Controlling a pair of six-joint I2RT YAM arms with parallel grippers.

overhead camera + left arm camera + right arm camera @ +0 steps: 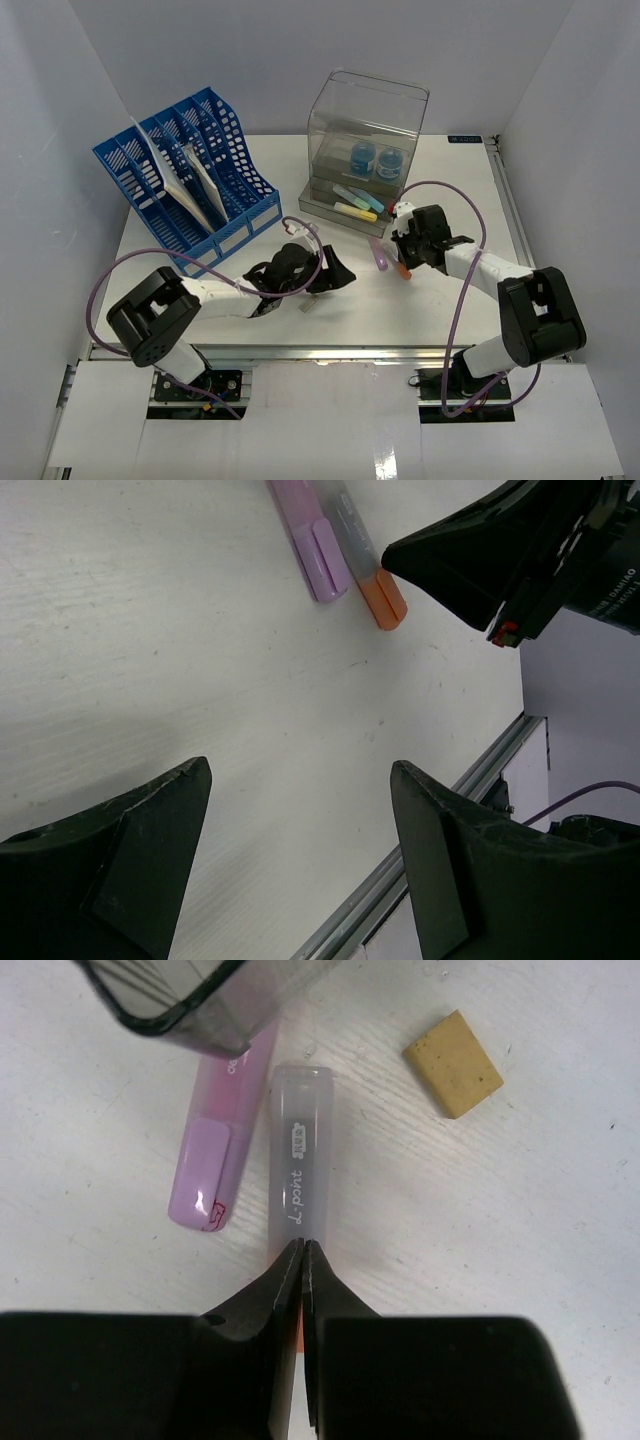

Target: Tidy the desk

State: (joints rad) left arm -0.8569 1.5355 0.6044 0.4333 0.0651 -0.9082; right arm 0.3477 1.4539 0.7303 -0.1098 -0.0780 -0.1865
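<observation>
The white desk (440, 300) holds a purple highlighter (378, 252) and a grey highlighter with an orange cap (402, 268), lying side by side at the middle. My right gripper (402, 258) is shut, its tips (303, 1244) right over the grey highlighter (298, 1160) with nothing between the jaws. The purple highlighter (220, 1140) lies just left of it. My left gripper (336, 278) is open and empty over bare desk (300, 768), a short way left of both highlighters (315, 540).
A blue slotted file rack (190, 175) with papers stands at the back left. A clear drawer box (365, 140) stands at the back centre, its low drawer (350, 208) pulled out with highlighters inside. A tan eraser (453, 1078) lies beside the grey highlighter. A metal rail (320, 352) runs along the front.
</observation>
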